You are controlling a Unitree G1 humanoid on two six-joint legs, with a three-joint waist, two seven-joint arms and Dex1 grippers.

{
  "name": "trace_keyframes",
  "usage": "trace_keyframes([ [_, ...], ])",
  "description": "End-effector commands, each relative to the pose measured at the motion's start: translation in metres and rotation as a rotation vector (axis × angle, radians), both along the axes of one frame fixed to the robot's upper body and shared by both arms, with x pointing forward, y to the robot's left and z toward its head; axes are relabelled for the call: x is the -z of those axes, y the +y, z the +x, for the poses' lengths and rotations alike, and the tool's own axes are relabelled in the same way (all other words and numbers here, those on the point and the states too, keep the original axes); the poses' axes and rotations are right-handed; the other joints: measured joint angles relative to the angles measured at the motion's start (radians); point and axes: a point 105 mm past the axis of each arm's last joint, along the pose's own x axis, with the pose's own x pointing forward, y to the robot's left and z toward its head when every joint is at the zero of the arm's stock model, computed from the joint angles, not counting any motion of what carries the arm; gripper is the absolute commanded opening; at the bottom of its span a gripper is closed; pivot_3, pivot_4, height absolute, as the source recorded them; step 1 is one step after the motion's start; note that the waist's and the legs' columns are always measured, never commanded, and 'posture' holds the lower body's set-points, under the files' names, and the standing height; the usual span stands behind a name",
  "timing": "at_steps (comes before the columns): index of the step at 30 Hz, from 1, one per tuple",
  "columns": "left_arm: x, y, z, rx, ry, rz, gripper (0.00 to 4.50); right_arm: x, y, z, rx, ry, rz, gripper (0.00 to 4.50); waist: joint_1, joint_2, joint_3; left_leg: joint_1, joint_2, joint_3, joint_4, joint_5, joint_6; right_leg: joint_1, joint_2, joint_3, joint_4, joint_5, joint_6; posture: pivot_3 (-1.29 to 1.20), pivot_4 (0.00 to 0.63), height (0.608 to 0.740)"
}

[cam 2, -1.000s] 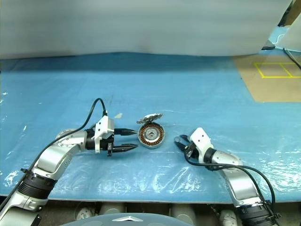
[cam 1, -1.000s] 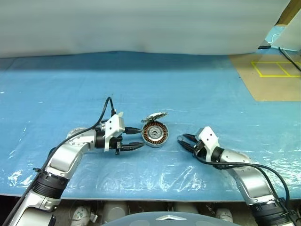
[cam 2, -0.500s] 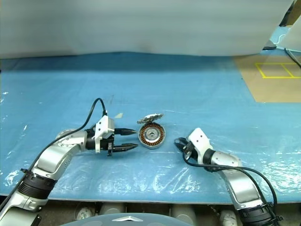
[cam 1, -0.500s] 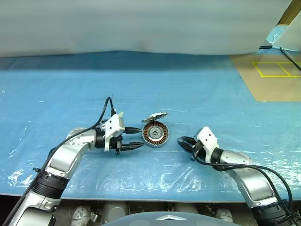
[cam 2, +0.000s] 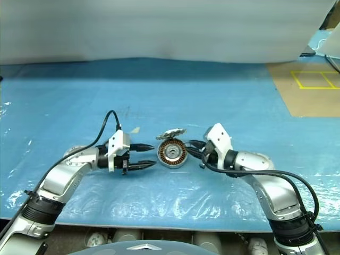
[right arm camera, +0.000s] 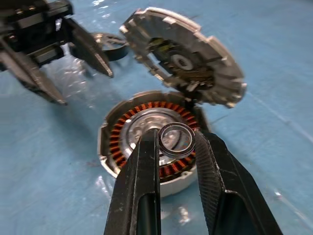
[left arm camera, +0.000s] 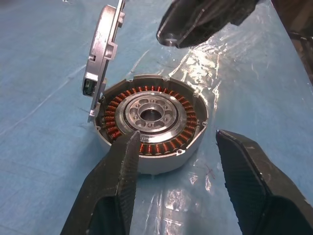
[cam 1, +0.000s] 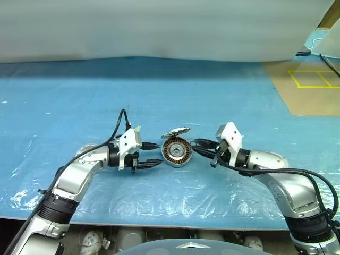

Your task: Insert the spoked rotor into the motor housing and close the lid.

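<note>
The motor housing [cam 1: 175, 152] lies on the blue sheet, its copper windings facing up. In its middle sits a round grey metal part with a ring of holes [left arm camera: 151, 113]; I cannot tell whether this is the spoked rotor. The lid [cam 1: 176, 130] stands tilted up at the housing's far edge, toothed face showing [right arm camera: 186, 54]. My left gripper [cam 1: 157, 154] is open just left of the housing, its fingertips just short of the rim [left arm camera: 177, 137]. My right gripper [right arm camera: 177, 139] is shut on a tiny black ring, held just above the housing's right side [cam 1: 197, 146].
The table is covered with a crinkled blue plastic sheet [cam 1: 223, 106]. A brown board with yellow tape squares [cam 1: 311, 85] lies at the far right. A small pale scrap [cam 1: 134, 129] lies behind my left wrist. The table's front edge runs close below both arms.
My right gripper has lifted off the sheet and swung left to the housing's right side, carrying the black ring. The left gripper, housing and lid have stayed put.
</note>
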Motion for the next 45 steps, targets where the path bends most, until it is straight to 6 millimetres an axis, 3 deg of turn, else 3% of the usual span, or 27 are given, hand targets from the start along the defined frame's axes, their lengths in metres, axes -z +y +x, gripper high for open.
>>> trace_keyframes([
  [1,-0.006,0.001,-0.001,0.003,-0.041,-0.01,2.55,0.001,0.006,0.0,-0.111,0.013,-0.026,0.61,-0.003,0.0,0.0,0.0,0.0,0.0,0.0,0.0,0.0,0.0,0.0,0.0,0.0,0.0,0.0,0.0,0.15,0.74],
  [8,0.003,0.006,-0.007,-0.014,-0.039,0.006,2.55,0.036,0.01,0.018,-0.22,-0.007,-0.119,0.61,-0.004,0.0,0.0,-0.001,0.0,0.0,0.001,0.0,0.0,-0.001,0.0,0.0,0.0,-0.001,-0.002,0.0,0.15,0.74],
  [13,0.007,0.008,-0.009,-0.039,-0.041,0.007,2.55,0.047,0.013,0.023,-0.264,-0.032,-0.137,0.61,-0.012,0.0,0.0,-0.001,0.0,0.0,0.0,0.0,0.0,0.0,0.0,0.0,0.002,0.0,-0.001,0.0,0.15,0.74],
  [23,0.012,0.013,-0.009,-0.072,-0.039,0.003,2.55,0.028,0.019,0.025,-0.336,-0.097,-0.127,0.61,-0.025,0.0,0.0,-0.001,0.0,0.0,0.001,0.0,0.001,0.001,0.0,0.001,0.002,-0.002,-0.004,0.0,0.15,0.74],
  [29,0.013,0.013,-0.007,-0.071,-0.043,0.001,2.55,-0.004,0.03,0.031,-0.372,-0.096,-0.063,0.61,-0.025,0.0,0.0,0.0,0.0,0.0,0.002,0.0,0.001,0.0,0.0,0.0,0.002,-0.002,-0.004,0.0,0.15,0.74],
  [36,0.013,0.01,-0.008,-0.068,-0.038,-0.01,2.55,0.002,0.042,0.034,-0.349,0.003,-0.001,0.61,-0.025,0.0,0.0,0.0,0.001,0.0,0.002,0.0,0.001,0.0,0.0,0.0,0.002,-0.002,-0.004,0.0,0.15,0.74],
  [41,0.013,0.012,-0.006,-0.078,-0.036,-0.01,2.55,0.003,0.046,0.05,-0.291,-0.051,-0.001,0.61,-0.025,0.0,0.0,0.0,0.001,0.0,0.002,0.0,0.001,-0.001,0.0,0.0,0.003,-0.002,-0.005,0.0,0.15,0.74],
  [45,0.011,0.017,-0.001,-0.101,-0.042,-0.007,2.55,0.009,0.044,0.046,-0.33,-0.038,-0.051,0.61,-0.025,0.0,0.0,-0.001,0.0,0.0,0.002,0.0,0.001,-0.001,0.0,0.0,0.003,-0.002,-0.005,0.0,0.15,0.74],
])
